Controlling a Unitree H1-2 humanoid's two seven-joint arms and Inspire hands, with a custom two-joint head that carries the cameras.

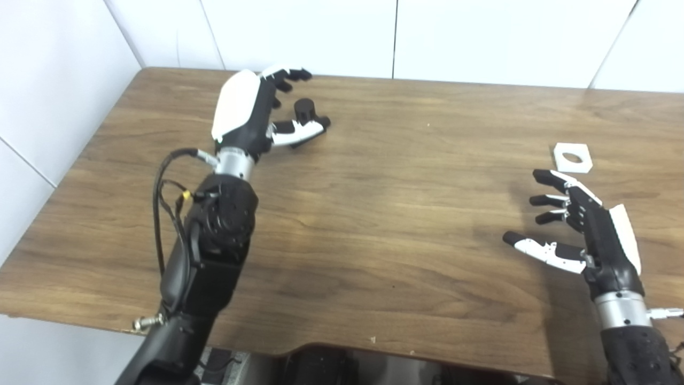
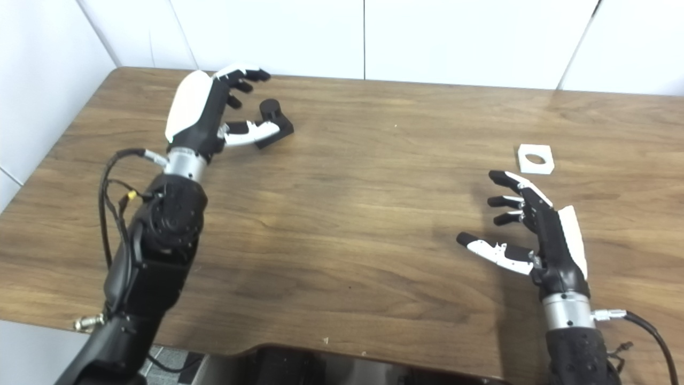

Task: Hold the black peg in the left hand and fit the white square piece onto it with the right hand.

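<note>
White wall panels are backing a brown wooden bench (image 1: 374, 224). Left hand (image 1: 251, 115) is spreading wide, empty, around the short black plastic peg (image 1: 305, 109) standing just inside its fingers. Right hand (image 1: 582, 230) is hovering wide, empty, the flat white square holed piece (image 1: 572, 158) lying just beyond its fingertips.

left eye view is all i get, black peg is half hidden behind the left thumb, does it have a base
Observer: Yes. In the right eye view the black peg stands upright on a flat black base that sticks out past the thumb of the open left hand.
Operator: right wrist cable runs off my frame, where does it go
Observer: In the right eye view the cable leaves the wrist below the open right hand and curves down toward the table's near edge, well away from the white square piece.
</note>
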